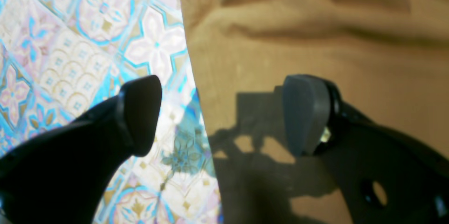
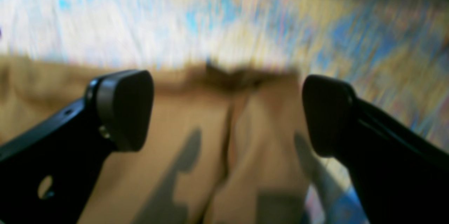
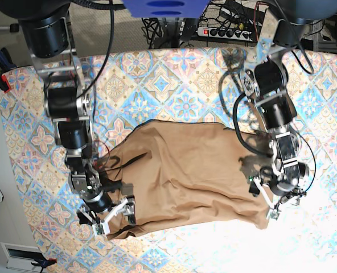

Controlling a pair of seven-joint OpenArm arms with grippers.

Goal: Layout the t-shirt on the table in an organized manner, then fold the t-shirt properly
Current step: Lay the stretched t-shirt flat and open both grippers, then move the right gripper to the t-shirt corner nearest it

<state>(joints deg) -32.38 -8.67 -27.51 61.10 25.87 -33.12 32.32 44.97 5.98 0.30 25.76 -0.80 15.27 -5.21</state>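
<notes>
Base view: tan t-shirt (image 3: pixel 185 176) lies rumpled (no print), both arms' fingers (image 1: pixel 305 115) spread apart.

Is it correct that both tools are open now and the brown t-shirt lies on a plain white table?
Not quite. Both tools are open, the left tool and the right tool, and the t-shirt lies on the table. But the table is not plain white: the base view shows a tile pattern of blue, pink and cream.
</notes>
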